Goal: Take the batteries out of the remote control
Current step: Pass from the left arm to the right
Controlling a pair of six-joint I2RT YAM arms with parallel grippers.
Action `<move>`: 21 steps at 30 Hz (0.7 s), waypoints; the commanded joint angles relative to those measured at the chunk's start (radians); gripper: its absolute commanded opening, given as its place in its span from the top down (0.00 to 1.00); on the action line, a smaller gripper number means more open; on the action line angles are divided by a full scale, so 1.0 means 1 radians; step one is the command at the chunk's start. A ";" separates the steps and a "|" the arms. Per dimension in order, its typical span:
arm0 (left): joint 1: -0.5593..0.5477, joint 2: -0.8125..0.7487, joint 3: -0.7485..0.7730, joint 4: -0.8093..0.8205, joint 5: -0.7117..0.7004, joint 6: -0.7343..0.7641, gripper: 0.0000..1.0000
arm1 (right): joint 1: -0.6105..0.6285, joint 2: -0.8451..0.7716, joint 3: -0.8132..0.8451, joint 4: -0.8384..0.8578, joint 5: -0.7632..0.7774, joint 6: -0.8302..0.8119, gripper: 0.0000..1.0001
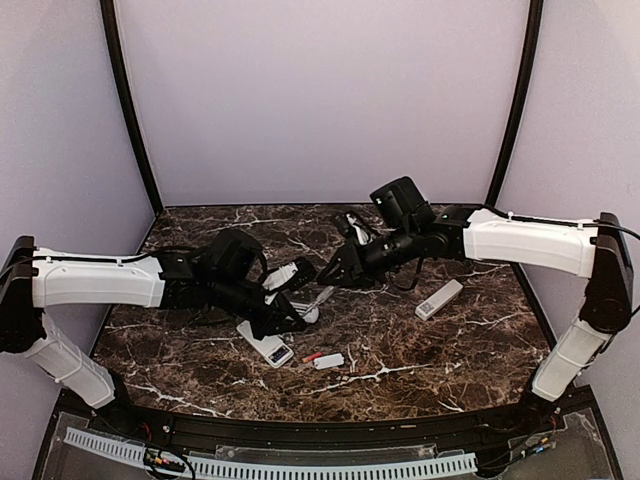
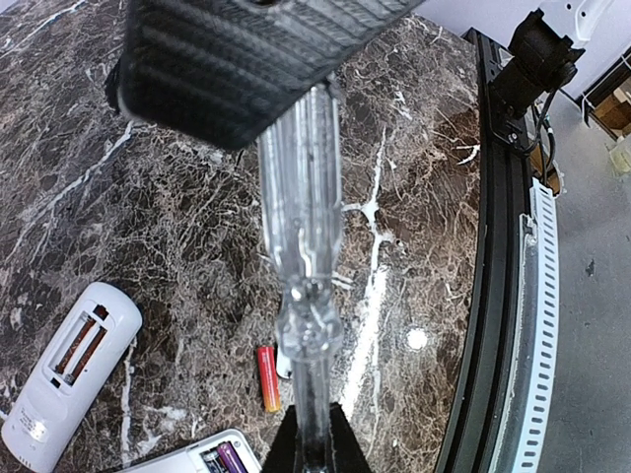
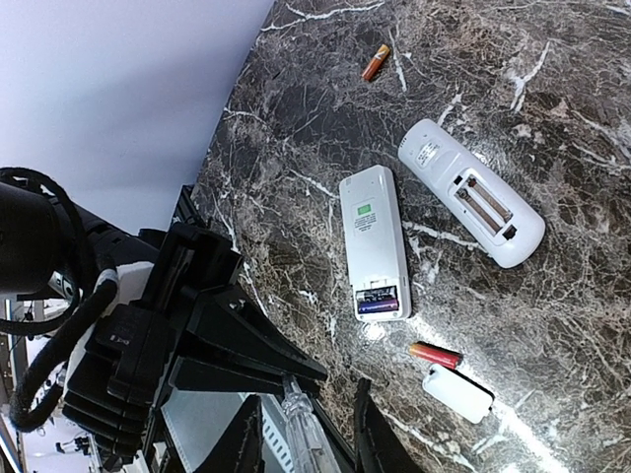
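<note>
- Marble-patterned table (image 1: 470,350): carries every item listed below.
- Left gripper (image 2: 308,439): clenched on one end of a clear plastic tool (image 2: 301,197), which is held clear of the table.
- Right gripper (image 3: 306,409): jaws part-open around the tool's other end. The right wrist view shows a gap on each side, and no pinch is visible.
- Rectangular remote (image 3: 373,232): lies back-up, near and left of centre, with its cover off and its bay exposed at one end.
- Rounded remote (image 3: 473,192): just beside the rectangular one, with its bay open and empty.
- Third remote (image 1: 440,298): well apart to the right; its bay cannot be made out.
- White cover (image 3: 457,392): flat on the table near the rectangular remote's bay end.
- Seated batteries (image 3: 379,301): two are in the rectangular remote's bay, both bluish-purple.
  - Handling: they are probably light, rigid, smooth cylinders that roll once freed.
  - Hold: they sit too deep in the bay for a pinch across. The likely approach is to lever one end up with the tool tip, then grip across the middle.
  - Risk: the remote itself looks light and may slide on the table unless it is steadied.
- Loose red battery (image 3: 435,353): already out, just beside the cover.
- Loose orange battery (image 3: 375,62): already out, well apart from the remotes.
</note>
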 commanded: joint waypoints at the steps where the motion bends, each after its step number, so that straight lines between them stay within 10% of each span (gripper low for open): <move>1: -0.006 -0.031 0.016 -0.021 -0.009 0.014 1.00 | 0.011 0.001 0.018 -0.020 -0.021 -0.029 0.72; 21: -0.006 -0.035 0.022 -0.028 -0.029 0.014 1.00 | 0.020 0.008 0.013 -0.052 -0.015 -0.050 0.84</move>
